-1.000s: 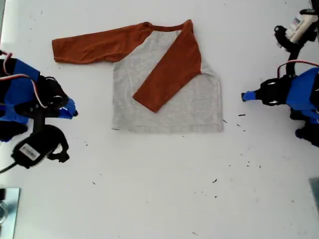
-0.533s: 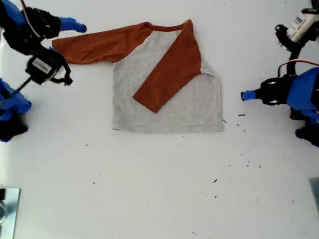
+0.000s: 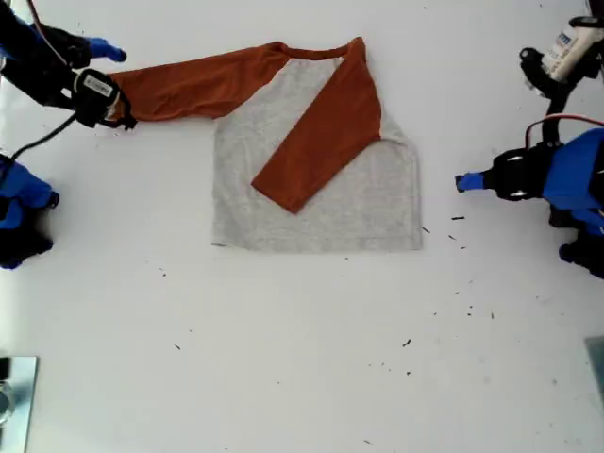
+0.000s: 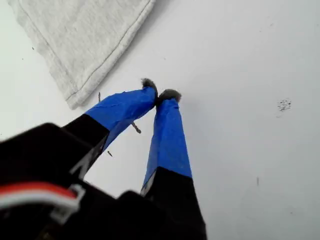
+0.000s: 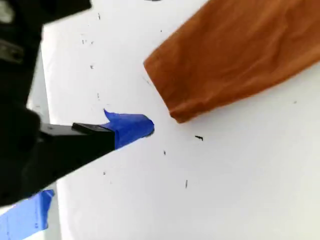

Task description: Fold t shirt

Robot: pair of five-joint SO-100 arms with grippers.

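Exterior view shows one t shirt (image 3: 316,193) laid flat on the white table (image 3: 302,359), toward the far edge and a little to that view's left of centre. One rust-orange sleeve (image 3: 316,132) is already folded slantwise across the grey body; the other sleeve (image 3: 193,85) is stretched out flat, its long axis running toward the exterior view's left, with the cuff as its outermost end.

Just beside that cuff is found my second gripper (image 3: 111,85), at the exterior view's upper left. In the second wrist view the cuff (image 5: 172,107) lies close ahead of one blue fingertip (image 5: 132,127), apart from it and not held; the other finger appears far off at the frame's edge, so the jaws are judged to be spread wide with nothing in them.

At the exterior view's right, my first gripper (image 3: 462,181) is seen well apart from the cloth, with its tips (image 4: 159,94) pinched together on nothing and the grey hem corner (image 4: 75,100) near.

Two arms are counted. The second is far nearer the outstretched sleeve, so folding it inward would likely fall to that arm.
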